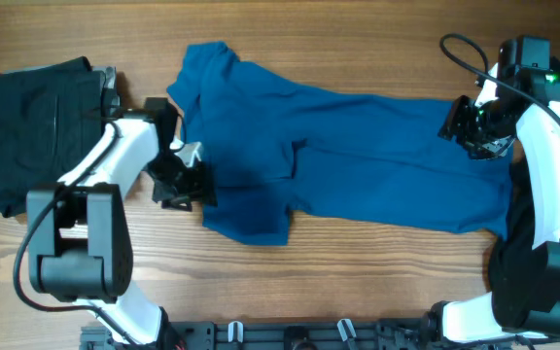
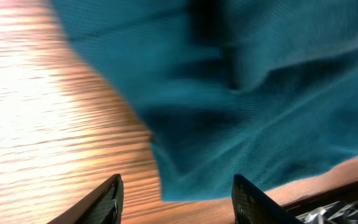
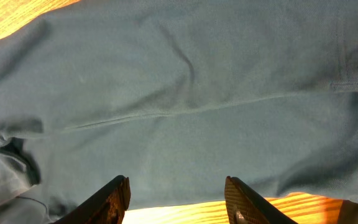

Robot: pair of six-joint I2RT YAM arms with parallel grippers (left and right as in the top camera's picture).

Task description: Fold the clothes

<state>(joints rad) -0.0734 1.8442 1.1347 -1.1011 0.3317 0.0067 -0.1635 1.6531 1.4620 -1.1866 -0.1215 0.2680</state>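
Note:
A medium-blue shirt (image 1: 348, 146) lies spread lengthwise across the wooden table, partly folded, with a sleeve hanging toward the front left. My left gripper (image 1: 185, 180) is open and empty just left of that sleeve; the left wrist view shows the blue cloth's corner (image 2: 241, 112) ahead of the open fingers (image 2: 176, 199). My right gripper (image 1: 474, 126) is open and empty over the shirt's right end; the right wrist view shows the flat cloth (image 3: 185, 93) with a seam above the open fingers (image 3: 178, 199). A black garment (image 1: 37, 122) lies folded at the far left.
Bare wooden table (image 1: 358, 282) runs in front of the shirt. The arm bases and a rail with clips (image 1: 299, 335) stand along the front edge. A black cable (image 1: 465, 49) loops at the back right.

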